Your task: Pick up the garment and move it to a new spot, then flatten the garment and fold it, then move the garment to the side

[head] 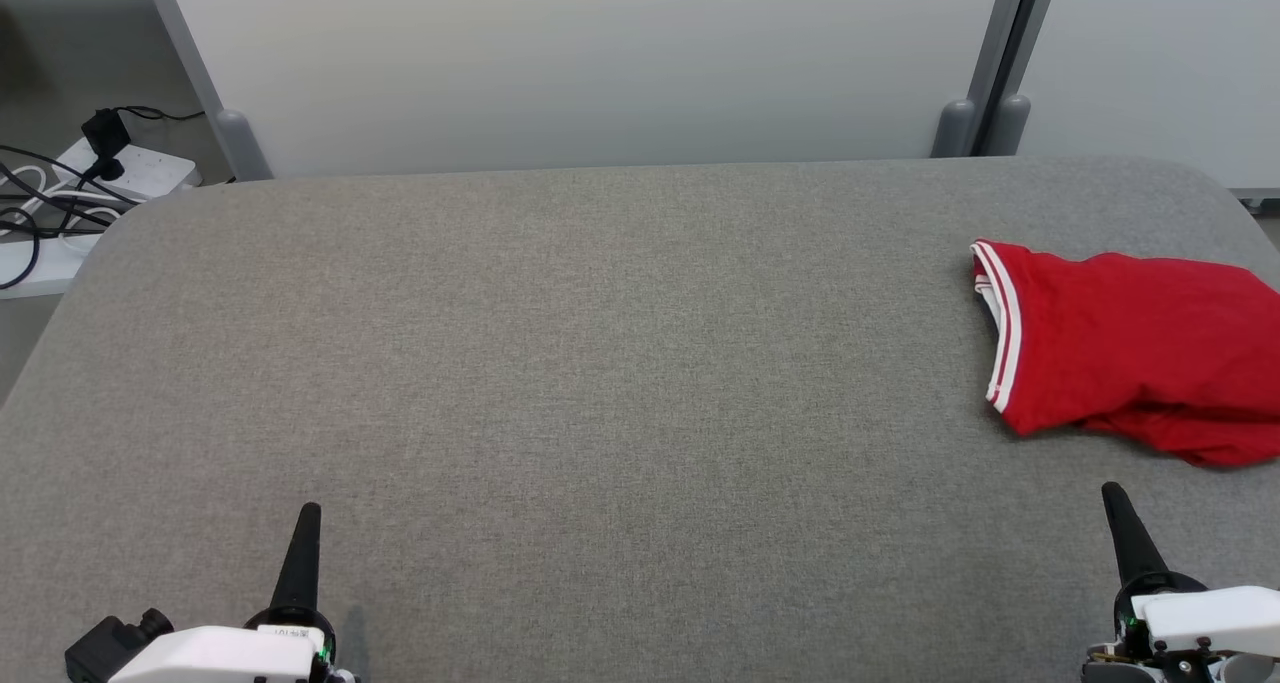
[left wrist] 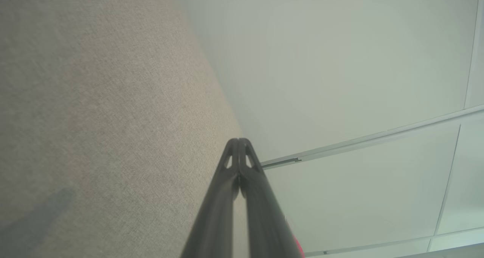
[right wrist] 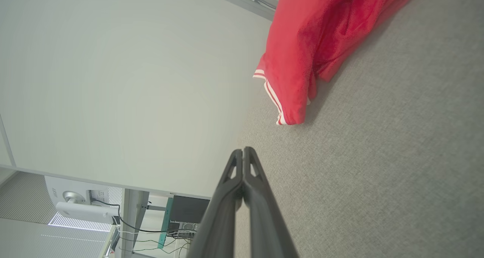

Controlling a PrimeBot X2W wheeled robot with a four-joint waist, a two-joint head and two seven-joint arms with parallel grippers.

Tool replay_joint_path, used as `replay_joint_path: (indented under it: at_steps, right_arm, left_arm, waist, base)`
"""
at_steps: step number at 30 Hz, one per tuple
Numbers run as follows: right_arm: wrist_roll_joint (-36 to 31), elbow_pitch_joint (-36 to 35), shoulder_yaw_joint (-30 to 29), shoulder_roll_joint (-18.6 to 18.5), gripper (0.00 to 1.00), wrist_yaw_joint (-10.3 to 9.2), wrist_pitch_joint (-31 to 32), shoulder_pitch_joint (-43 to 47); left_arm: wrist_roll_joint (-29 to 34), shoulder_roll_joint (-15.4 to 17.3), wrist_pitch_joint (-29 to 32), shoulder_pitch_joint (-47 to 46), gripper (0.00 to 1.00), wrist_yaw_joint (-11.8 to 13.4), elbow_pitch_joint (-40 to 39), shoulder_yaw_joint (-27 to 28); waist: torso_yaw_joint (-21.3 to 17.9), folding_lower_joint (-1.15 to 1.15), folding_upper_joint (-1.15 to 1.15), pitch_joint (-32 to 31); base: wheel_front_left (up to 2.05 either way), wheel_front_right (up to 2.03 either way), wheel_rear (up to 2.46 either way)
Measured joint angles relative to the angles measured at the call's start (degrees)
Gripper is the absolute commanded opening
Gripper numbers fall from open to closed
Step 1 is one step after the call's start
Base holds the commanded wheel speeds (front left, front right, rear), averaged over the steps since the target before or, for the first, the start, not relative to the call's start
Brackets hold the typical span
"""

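**Head view.** We see the crumpled red fabric garment with white-striped trim [head: 1130,353] cut off by the right edge. The white housings of the left gripper [head: 308,511] and the right gripper [head: 1110,490] run off the bottom edge and the right edge, respectively. The tangled black cables [head: 40,225] beside the white power strip [head: 140,168] leave at the left edge.

**Right wrist view.** The top edge cuts the garment, and its folds hide the layers beneath.

**Left wrist view.** We note a red sliver [left wrist: 298,247] beside the dark fingers, too small to identify.
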Motion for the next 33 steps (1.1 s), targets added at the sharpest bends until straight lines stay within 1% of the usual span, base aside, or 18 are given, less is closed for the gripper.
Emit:
replay_joint_path:
  at_steps: [23, 30, 33]
  right_arm:
    - [14.9, -1.1, -0.5, 0.2, 0.00, 0.00, 3.6, -0.2]
    - [18.7, -1.8, -0.6, 0.2, 0.00, 0.00, 4.6, -0.5]
    - [19.0, -1.8, -0.7, 0.2, 0.00, 0.00, 4.7, -0.6]
  left_arm:
    - [-14.8, 0.1, 3.6, -2.1, 0.00, 0.0, -1.6, 0.1]
    - [-18.7, 0.1, 4.3, -2.1, 0.00, 0.0, -2.1, 0.1]
    - [-19.3, 0.1, 4.3, -2.1, 0.00, 0.0, -2.1, 0.1]
  waist:
    - [-0.8, 0.00, 0.00, 0.5]
    - [-1.0, 0.00, 0.00, 0.7]
    - [-1.0, 0.00, 0.00, 0.7]
  base:
    - [0.00, 0.00, 0.00]
    - [0.00, 0.00, 0.00]
    - [0.00, 0.00, 0.00]
